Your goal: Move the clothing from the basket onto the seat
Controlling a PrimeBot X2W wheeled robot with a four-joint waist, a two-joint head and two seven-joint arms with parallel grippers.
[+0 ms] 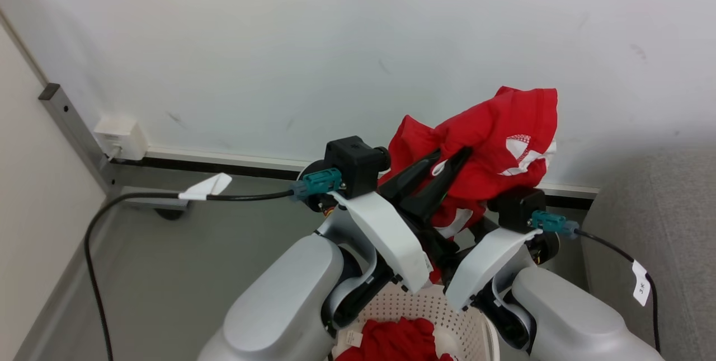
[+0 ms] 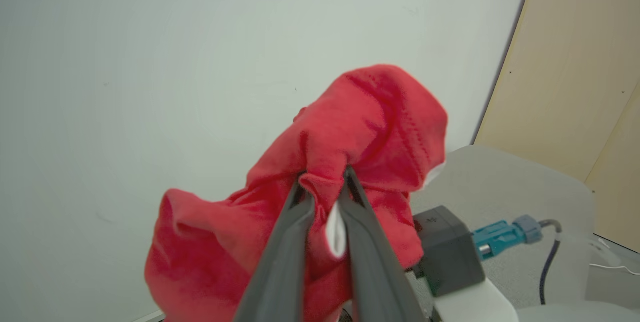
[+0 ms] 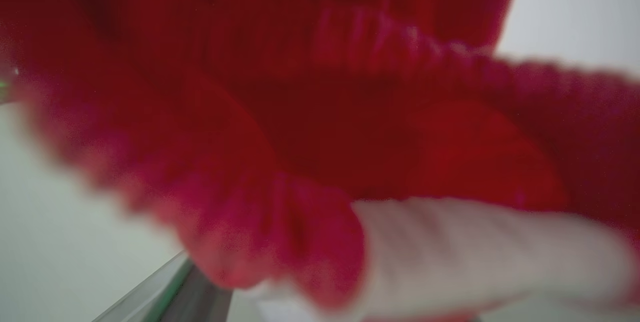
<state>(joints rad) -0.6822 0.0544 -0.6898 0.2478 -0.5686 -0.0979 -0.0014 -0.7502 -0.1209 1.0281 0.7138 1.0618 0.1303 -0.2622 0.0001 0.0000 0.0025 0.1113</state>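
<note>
Seat (image 1: 660, 221) stands well apart at the right, grey and broad; basket (image 1: 453, 308) sits low between the forearms, with more red clothing (image 1: 397, 341) heaped inside it; one red garment (image 1: 492, 137) hangs aloft past the basket's far rim; as I judge it, the thin fabric could slip from so narrow a pinch, or its loose hem could snag, on the swing to the seat; left claw (image 2: 324, 184) is clamped on a fold; right claw, under the cloth, has its jaws wide apart, contact unclear.

No legible text on anything.
</note>
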